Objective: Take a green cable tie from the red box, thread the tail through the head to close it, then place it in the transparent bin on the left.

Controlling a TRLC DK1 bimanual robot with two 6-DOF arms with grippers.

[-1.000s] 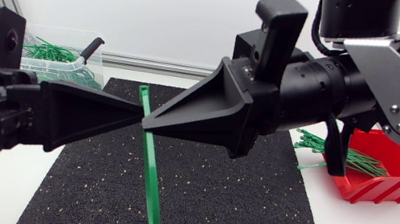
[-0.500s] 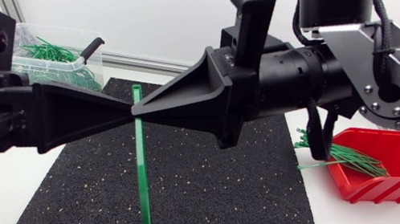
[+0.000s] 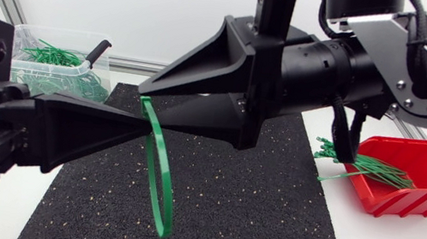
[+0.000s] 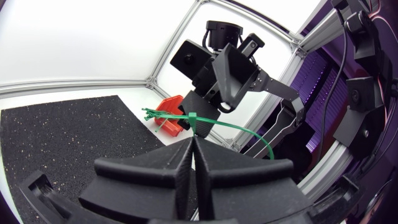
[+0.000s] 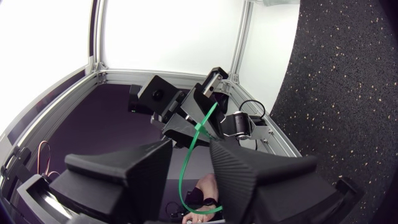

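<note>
- I'm watching my left gripper (image 3: pixel 145 126) clamping its two fingers flat together, and they are pinching the green cable tie (image 3: pixel 159 176) right at their tips.
- In the left wrist view the tie's head is poking out just ahead of those clenched fingertips, and the strap is arcing away to one side of the left gripper (image 4: pixel 194 140).
- My right gripper (image 3: pixel 155 107) is sitting with its fingers spread apart, tip to tip with the left one, above the black mat (image 3: pixel 265 224).
- From the right wrist camera I'm seeing the green cable tie (image 5: pixel 202 124) running through the gap between the released fingers of the right gripper (image 5: pixel 189 149), and I cannot see either finger pressing on it.
- Beyond the pinch, the strap is bowing downward in a curve under both sets of fingers, hanging as a closed loop over the mat.
- The red box (image 3: pixel 420 184) is lying well behind the right fingers, loose green ties (image 3: pixel 362 166) spilling over its rim.
- The transparent bin (image 3: pixel 53 67) is standing behind the left fingers, with green ties inside.
</note>
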